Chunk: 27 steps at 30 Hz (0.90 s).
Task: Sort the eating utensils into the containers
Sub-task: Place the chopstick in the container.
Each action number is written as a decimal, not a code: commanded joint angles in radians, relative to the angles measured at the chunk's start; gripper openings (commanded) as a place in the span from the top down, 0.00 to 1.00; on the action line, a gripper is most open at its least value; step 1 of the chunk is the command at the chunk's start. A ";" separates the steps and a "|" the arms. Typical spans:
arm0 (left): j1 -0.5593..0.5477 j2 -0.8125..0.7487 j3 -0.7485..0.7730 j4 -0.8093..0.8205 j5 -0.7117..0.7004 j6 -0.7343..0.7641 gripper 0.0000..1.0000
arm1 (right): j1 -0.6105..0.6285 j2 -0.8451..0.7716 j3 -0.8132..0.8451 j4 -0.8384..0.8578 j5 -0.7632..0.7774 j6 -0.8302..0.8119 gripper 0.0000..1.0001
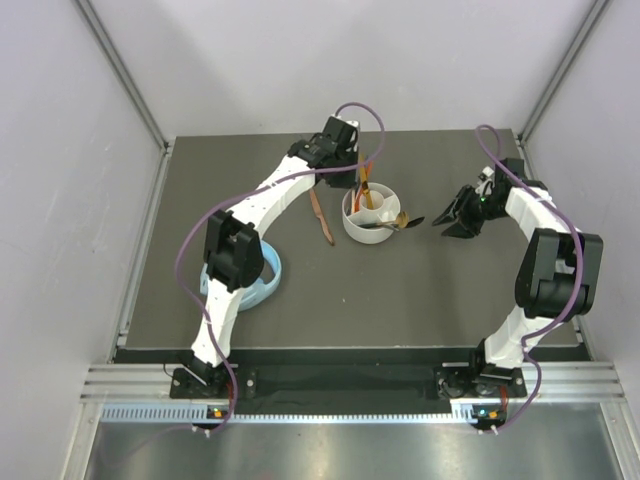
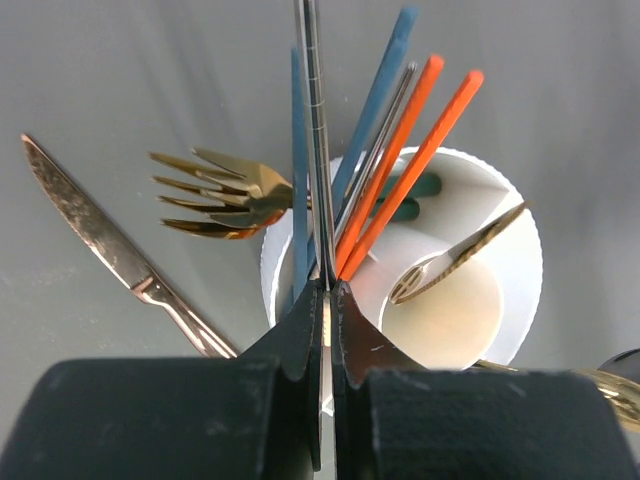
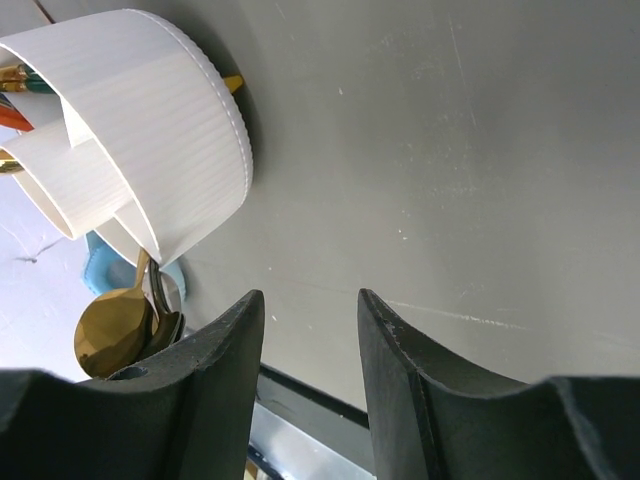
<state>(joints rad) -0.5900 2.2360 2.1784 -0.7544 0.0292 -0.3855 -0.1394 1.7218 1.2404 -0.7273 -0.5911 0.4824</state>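
The round white divided container (image 1: 368, 222) stands mid-table. Orange chopsticks (image 2: 420, 150) and dark teal chopsticks (image 2: 385, 80) lean in its far compartment, and a gold utensil (image 2: 460, 255) rests in another. My left gripper (image 2: 328, 285) hangs over the container's rim (image 2: 520, 250), shut on a thin silver utensil (image 2: 315, 130) that points away from the jaws. Gold forks (image 2: 230, 190) stick out past the container's left side. Right of the container (image 3: 170, 110), my right gripper (image 1: 455, 222) stands open, jaws (image 3: 310, 300) holding nothing. A gold spoon bowl (image 3: 110, 335) pokes out beside the container.
A bronze knife (image 2: 100, 240) lies on the dark mat left of the container, also visible from above as a knife (image 1: 320, 215). A light blue container lies near the left arm's elbow. Purple cables loop above both arms.
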 commanded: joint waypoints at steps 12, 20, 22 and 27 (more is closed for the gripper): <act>-0.019 -0.076 -0.083 0.041 -0.020 0.033 0.74 | 0.008 -0.022 0.019 -0.001 -0.003 -0.027 0.57; -0.016 -0.131 -0.081 0.021 -0.109 0.019 0.65 | 0.008 -0.042 0.001 0.005 -0.001 -0.027 0.57; -0.014 -0.157 -0.101 0.039 -0.155 0.011 0.65 | 0.008 -0.045 -0.004 0.003 -0.003 -0.030 0.57; 0.001 -0.341 -0.273 0.184 -0.244 -0.024 0.57 | 0.008 -0.053 -0.012 0.003 -0.004 -0.031 0.57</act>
<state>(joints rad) -0.6029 2.0903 1.9923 -0.7059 -0.1131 -0.3721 -0.1394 1.7214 1.2369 -0.7296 -0.5911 0.4713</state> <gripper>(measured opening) 0.418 0.431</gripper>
